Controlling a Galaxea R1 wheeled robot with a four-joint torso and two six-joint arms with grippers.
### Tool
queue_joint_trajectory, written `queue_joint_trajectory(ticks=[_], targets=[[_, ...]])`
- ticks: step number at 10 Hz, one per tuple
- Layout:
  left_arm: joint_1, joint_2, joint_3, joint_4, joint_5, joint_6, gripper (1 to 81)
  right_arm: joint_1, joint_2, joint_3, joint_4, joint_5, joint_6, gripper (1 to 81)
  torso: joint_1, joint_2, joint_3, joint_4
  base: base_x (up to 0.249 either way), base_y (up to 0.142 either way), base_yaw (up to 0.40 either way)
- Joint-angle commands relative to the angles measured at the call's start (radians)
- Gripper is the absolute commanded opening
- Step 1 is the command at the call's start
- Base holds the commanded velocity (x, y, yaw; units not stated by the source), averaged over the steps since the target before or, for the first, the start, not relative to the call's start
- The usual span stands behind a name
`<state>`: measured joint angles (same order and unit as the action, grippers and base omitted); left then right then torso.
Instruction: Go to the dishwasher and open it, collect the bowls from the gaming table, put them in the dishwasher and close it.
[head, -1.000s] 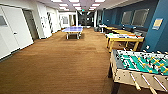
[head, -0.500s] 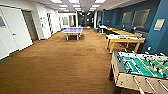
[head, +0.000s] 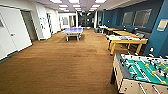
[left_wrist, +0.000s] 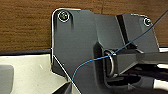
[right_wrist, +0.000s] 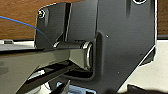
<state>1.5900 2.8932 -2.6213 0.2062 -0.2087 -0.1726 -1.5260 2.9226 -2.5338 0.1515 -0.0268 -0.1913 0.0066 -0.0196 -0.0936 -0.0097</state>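
Big long room with a brown wood-look floor (head: 62, 65) and bright ceiling lights (head: 75, 2). White walls and a white door (head: 12, 30) on the left side, dark blue wall (head: 160, 37) on the right. Close by, low on the right: a table-football table (head: 140, 72) with a green field, rods and small yellow and dark players. Past it, along the blue wall: a yellow wooden bench with a white top (head: 125, 39) and colourful flat things on it, too blurry to tell apart. Maybe the gaming table, but hard to say for sure. Bowls too small to spot from here. More yellow tables (head: 120, 32) further back on the right. In the middle, far away: a blue ping-pong table (head: 73, 31) on light legs. Dishwasher nowhere to point at. In the left wrist view: dark robot plate, a thin blue wire (left_wrist: 100, 58) across it, brown floor behind and a pale robot part below. In the right wrist view: much the same, dark plate, blue wire (right_wrist: 22, 22), brown floor. Can't tell if either end effector is spread or pressed together.
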Motion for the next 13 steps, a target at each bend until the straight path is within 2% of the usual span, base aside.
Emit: queue_joint_trajectory(ticks=[1, 13], targets=[[-0.035, -0.012, -0.002, 0.001, 0.043, 0.002, 81.1, 0.048, -0.003, 0.009, -0.003, -0.061, -0.004, 81.1, 0.0, 0.0, 0.0, 0.0, 0.226, 0.0, 0.0], [-0.034, -0.009, -0.002, 0.001, 0.051, 0.002, 81.1, 0.048, 0.008, -0.003, -0.003, -0.061, -0.004, 81.1, 0.0, 0.0, 0.0, 0.0, 0.239, 0.0, 0.0]])
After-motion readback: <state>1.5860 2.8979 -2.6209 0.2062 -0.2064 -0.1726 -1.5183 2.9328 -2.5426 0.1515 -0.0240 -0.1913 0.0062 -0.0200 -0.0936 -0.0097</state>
